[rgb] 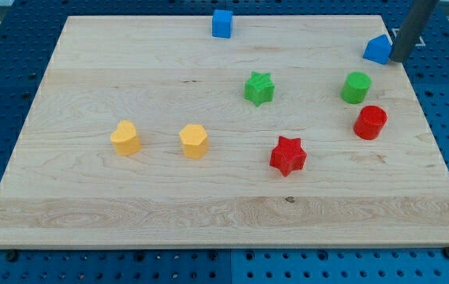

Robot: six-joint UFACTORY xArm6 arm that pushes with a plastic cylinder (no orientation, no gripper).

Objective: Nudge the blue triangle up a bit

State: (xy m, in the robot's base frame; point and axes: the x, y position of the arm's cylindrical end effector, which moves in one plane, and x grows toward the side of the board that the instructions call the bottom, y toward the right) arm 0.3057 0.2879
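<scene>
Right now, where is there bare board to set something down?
The whole strip along the view's bottom below the red star, and the left side beyond the yellow blocks. It is crowded upper right, around my tip and the blue triangle.

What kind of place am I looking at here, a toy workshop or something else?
Probably a robotics lab bench. A wooden board lies on a blue perforated table, small coloured blocks are scattered over it, and a dark rod ends in my tip, right beside the blue triangle at the view's top right.
</scene>
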